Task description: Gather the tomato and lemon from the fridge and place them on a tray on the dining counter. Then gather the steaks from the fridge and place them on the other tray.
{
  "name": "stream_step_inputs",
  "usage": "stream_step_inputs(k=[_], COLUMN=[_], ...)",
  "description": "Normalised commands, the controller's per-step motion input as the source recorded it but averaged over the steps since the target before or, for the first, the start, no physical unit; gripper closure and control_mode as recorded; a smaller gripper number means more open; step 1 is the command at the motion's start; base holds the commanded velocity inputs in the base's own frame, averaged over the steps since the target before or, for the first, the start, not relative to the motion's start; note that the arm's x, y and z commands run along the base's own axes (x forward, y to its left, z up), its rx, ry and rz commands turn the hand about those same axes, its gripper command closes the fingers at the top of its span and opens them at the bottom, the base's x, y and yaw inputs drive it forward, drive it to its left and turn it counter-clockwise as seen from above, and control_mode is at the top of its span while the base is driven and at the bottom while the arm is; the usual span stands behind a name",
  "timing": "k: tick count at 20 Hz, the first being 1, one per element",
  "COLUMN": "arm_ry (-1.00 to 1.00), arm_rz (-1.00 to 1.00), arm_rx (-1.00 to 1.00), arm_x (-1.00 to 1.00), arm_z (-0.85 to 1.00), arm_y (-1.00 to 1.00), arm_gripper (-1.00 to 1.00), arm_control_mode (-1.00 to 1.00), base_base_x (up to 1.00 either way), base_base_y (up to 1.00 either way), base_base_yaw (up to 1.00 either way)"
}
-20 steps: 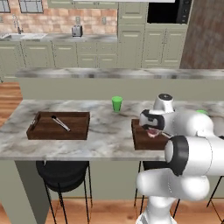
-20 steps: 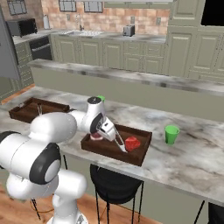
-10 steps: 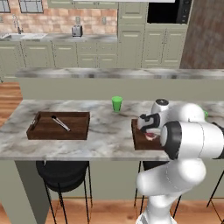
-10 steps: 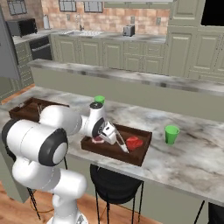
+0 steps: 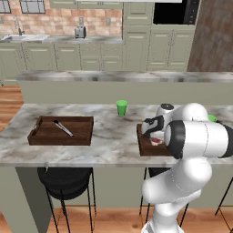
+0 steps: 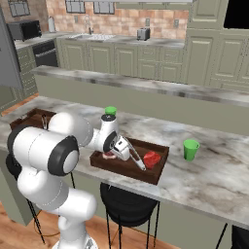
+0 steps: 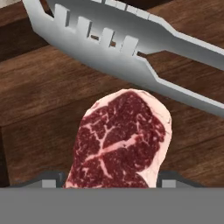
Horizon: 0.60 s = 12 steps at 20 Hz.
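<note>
Right under my claw (image 7: pixel 117 183) lies a steak (image 7: pixel 121 140), flat on the dark wooden floor of the tray (image 6: pixel 127 168), its near end sitting between my fingertips (image 7: pixel 51 180). My jaws stand partly apart on either side of the meat; whether they press it I cannot tell. Metal tongs (image 7: pixel 131 57) lie just beyond the steak. A second steak (image 6: pixel 151 158) rests in the same tray, on the marbled table (image 6: pixel 204 168).

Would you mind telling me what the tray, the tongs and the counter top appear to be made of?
The tray looks like dark brown wood with a matte finish, as grain lines run across it. The tongs seem to be grey metal, smooth with a dull sheen. The counter top resembles polished marble, grey-white and veined.
</note>
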Motion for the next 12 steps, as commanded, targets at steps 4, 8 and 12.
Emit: stream_step_inputs(k=[4, 8, 12], arm_ry=[0.0, 0.02, 0.0], arm_rz=[-0.02, -0.02, 0.0], arm_rx=[0.04, 0.07, 0.01], arm_x=[-0.51, -0.38, -0.16], arm_z=[0.16, 0.49, 0.67], arm_y=[0.0, 0.0, 0.0], arm_gripper=[-1.0, -1.0, -1.0], arm_control_mode=[-1.0, -1.0, -1.0], base_base_x=[0.0, 0.0, 0.0], base_base_y=[0.0, 0.0, 0.0], base_base_yaw=[0.0, 0.0, 0.0])
